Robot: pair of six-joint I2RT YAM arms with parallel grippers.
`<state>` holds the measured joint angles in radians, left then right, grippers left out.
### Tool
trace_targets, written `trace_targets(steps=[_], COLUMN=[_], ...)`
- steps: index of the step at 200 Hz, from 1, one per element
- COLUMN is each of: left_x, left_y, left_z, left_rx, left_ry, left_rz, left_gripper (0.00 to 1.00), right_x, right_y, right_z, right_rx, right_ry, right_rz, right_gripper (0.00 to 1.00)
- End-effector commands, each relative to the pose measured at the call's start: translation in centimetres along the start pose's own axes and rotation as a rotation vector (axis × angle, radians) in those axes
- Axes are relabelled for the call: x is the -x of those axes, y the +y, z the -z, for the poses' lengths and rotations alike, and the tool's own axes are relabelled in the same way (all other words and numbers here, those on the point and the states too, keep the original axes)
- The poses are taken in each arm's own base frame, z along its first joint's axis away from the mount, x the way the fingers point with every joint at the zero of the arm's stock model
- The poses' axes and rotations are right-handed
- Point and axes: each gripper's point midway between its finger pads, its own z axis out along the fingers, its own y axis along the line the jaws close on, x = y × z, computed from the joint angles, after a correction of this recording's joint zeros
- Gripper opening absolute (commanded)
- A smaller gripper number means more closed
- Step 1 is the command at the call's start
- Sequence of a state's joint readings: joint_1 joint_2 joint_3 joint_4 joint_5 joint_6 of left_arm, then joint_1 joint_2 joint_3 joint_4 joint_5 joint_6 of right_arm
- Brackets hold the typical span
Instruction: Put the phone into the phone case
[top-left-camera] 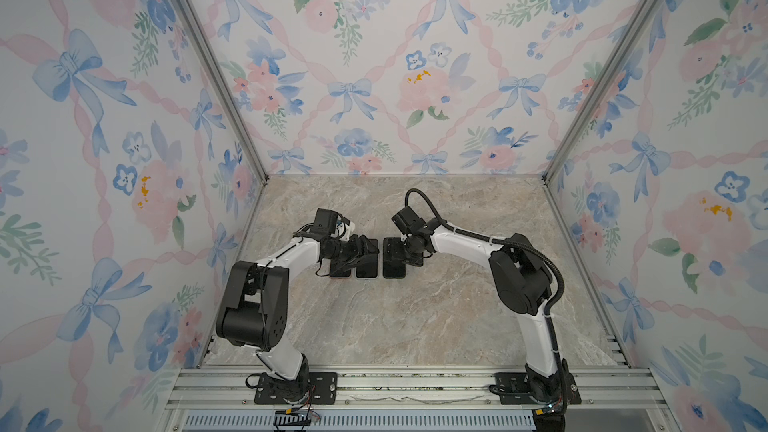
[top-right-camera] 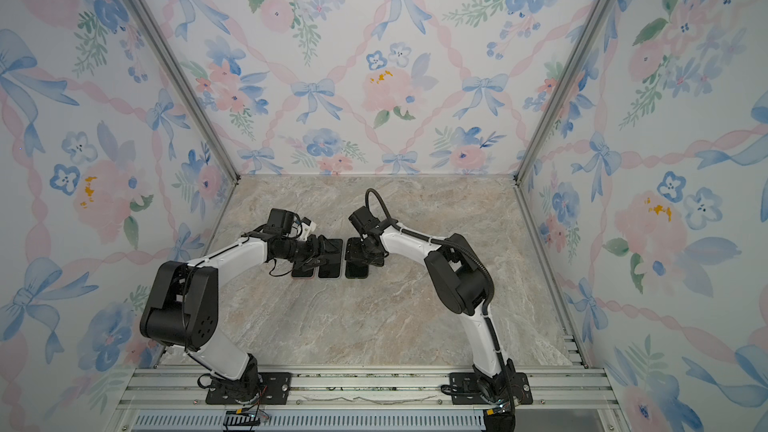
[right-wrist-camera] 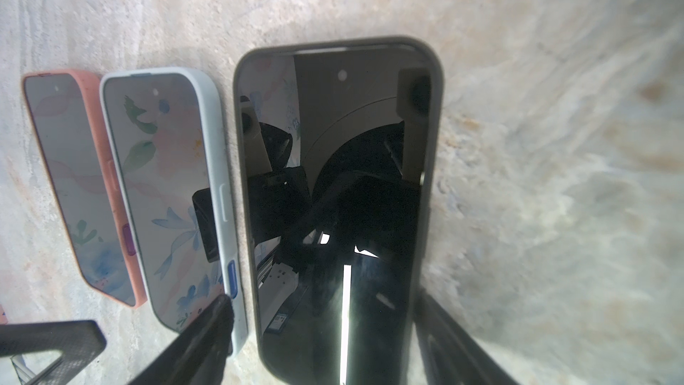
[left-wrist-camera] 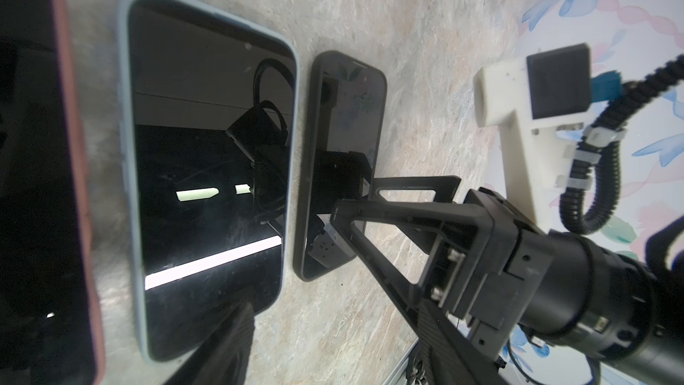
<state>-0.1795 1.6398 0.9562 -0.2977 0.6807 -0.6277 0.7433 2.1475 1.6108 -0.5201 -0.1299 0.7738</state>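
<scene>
Right pincer is hanging low over the phone with its jaws spread wide and its fingers sitting on either long side. Honestly I'm not seeing whether the pads are actually touching the edges, so I'm calling it released and carrying nothing. Left pincer is hovering spread open too, over the blue-cased phone just beside it, with a pink-cased phone lying beyond that. The phone is lying flat, screen up, around the middle of the counter, a bit nearer its back edge than its front edge. It's looking already seated in the dark case, with the rim wrapping all the way round. Looks-wise it's showing a black, switched-off glossy screen with a little camera dot up top, mirroring the arm and a bright light strip, and the case is looking matte dark grey with rounded corners. My guess on handling: it's a stiff slab with some heft for its size, the glass face being slick and crackable, while the case rim is probably grippier and a bit forgiving. So I'd be pinching it across the width by the long edges, roughly mid-length, staying off the glass.
</scene>
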Motion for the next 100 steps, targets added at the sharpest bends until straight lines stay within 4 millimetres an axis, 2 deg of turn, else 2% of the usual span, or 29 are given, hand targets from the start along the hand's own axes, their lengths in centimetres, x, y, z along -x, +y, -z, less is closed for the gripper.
trace_targets(steps=[1, 38, 66, 82, 100], left_x=[-0.5, -0.4, -0.4, -0.6, -0.2], left_y=[0.5, 0.9, 1.1, 1.0, 1.8], left_z=[0.2, 1.1, 2.3, 3.2, 5.0], left_rx=[0.017, 0.063, 0.126, 0.15, 0.223], left_ry=[0.004, -0.049, -0.118, -0.16, -0.252], left_rz=[-0.014, -0.061, -0.1, -0.126, -0.149], left_gripper=[0.72, 0.72, 0.71, 0.72, 0.72], right_x=[-0.1, 0.9, 1.0, 1.3, 1.9], right_y=[-1.1, -0.6, 1.1, 0.8, -0.7], right_z=[1.8, 4.4, 8.1, 10.4, 12.2], right_rx=[-0.054, -0.055, -0.078, -0.161, -0.25], right_ry=[-0.036, -0.188, -0.461, -0.569, -0.624], right_rz=[0.034, 0.172, 0.447, 0.527, 0.543], right_gripper=[0.79, 0.78, 0.79, 0.8, 0.79])
